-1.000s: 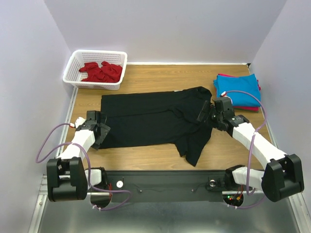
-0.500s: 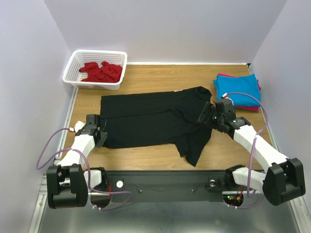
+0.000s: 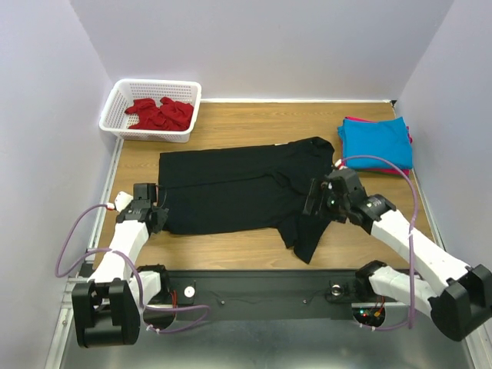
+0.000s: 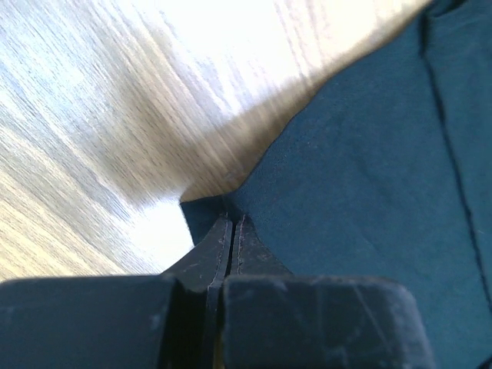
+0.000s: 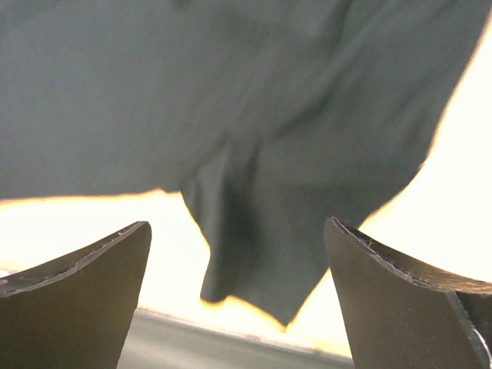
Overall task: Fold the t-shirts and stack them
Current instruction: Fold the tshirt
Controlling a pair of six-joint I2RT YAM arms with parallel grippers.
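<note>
A black t-shirt [image 3: 231, 188] lies spread flat across the middle of the table, one sleeve trailing toward the near edge. My left gripper [image 3: 160, 218] is shut at its near-left corner; in the left wrist view the tips [image 4: 231, 219] meet on that corner of the black cloth [image 4: 369, 154]. My right gripper [image 3: 314, 201] hovers open over the shirt's right side. In the right wrist view its fingers [image 5: 237, 223] stand wide apart above the hanging sleeve [image 5: 254, 254]. A folded turquoise t-shirt [image 3: 377, 142] lies on a red one [image 3: 401, 171] at the back right.
A white lattice basket [image 3: 150, 83] at the back left holds crumpled red t-shirts [image 3: 160, 113]. Walls close in the left, back and right sides. A metal rail [image 3: 254, 292] carrying the arm bases runs along the near edge.
My left gripper has closed on the shirt's near-left corner. My right arm has moved left and toward the near edge, over the sleeve, still open.
</note>
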